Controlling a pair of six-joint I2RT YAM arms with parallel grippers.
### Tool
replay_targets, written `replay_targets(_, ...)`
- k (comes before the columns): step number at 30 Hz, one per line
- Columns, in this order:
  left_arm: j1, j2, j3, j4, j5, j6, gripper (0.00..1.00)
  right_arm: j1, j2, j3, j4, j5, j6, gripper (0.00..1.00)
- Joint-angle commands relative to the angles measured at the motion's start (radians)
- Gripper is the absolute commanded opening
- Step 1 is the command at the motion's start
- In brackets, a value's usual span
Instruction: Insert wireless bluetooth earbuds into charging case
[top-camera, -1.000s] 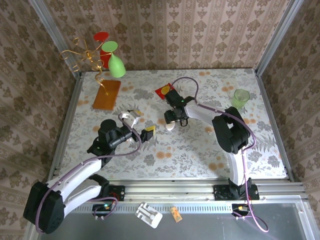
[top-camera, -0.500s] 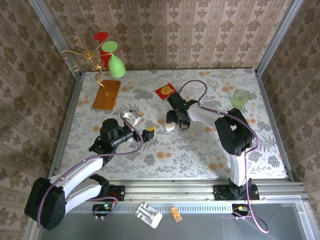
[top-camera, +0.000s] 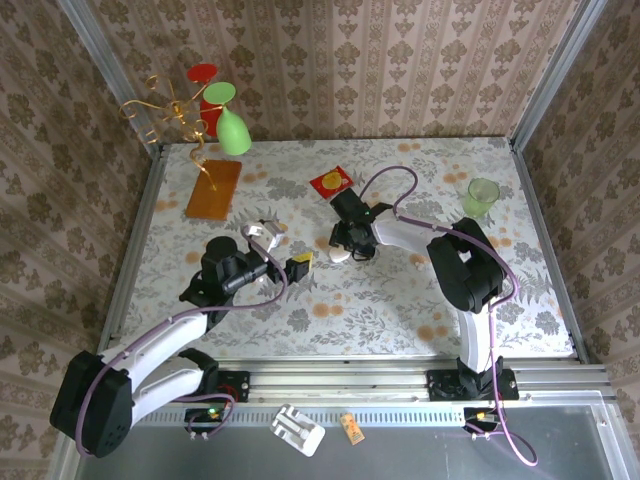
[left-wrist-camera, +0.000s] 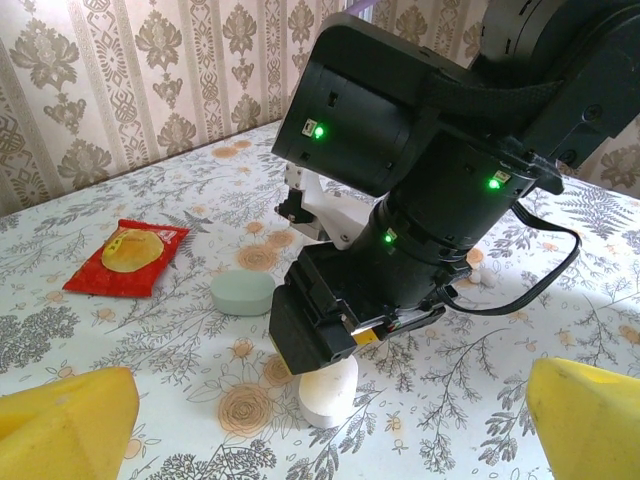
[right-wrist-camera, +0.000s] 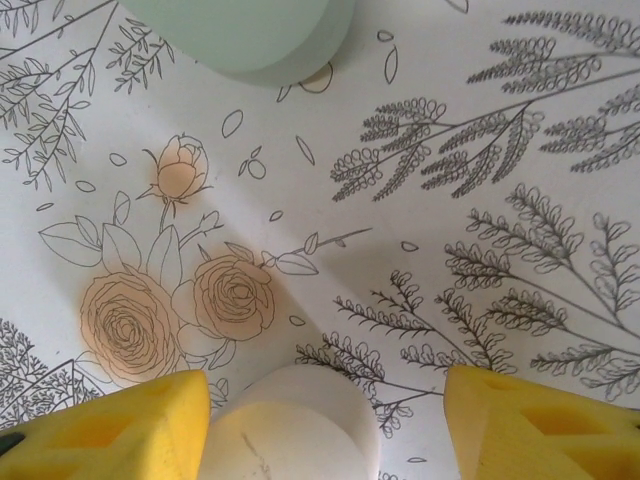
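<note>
A white oval charging case (right-wrist-camera: 290, 430) lies on the flowered table (top-camera: 380, 300). My right gripper (right-wrist-camera: 325, 425) is open and straddles it: the left yellow pad (right-wrist-camera: 110, 425) touches the case, and the right pad (right-wrist-camera: 545, 425) stands apart from it. From above, the right gripper (top-camera: 343, 243) hangs over the white case (top-camera: 340, 256). A pale green case (left-wrist-camera: 242, 294) lies just beyond it. Tiny white earbuds (left-wrist-camera: 487, 278) lie on the table by the right arm's cable. My left gripper (top-camera: 282, 248) is open and empty, left of the white case (left-wrist-camera: 328, 390) and facing it.
A red packet (top-camera: 331, 181) lies behind the cases. A green cup (top-camera: 481, 197) stands at the right, and an orange board (top-camera: 213, 188) at the back left. A wire stand with green and red glasses (top-camera: 222, 115) is in the back left corner. Metal rails border the table.
The right wrist has turned, shifted slightly toward the front and settled over the white case. Its cable loop has swung to the right. The left arm has barely moved.
</note>
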Motion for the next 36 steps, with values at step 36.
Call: replay_targets(36,-0.127,0.931,0.739,-0.716,0.046,0.863,0.72,-0.315,-0.685,-0.629,0.209,-0.154,-0.161,0.74)
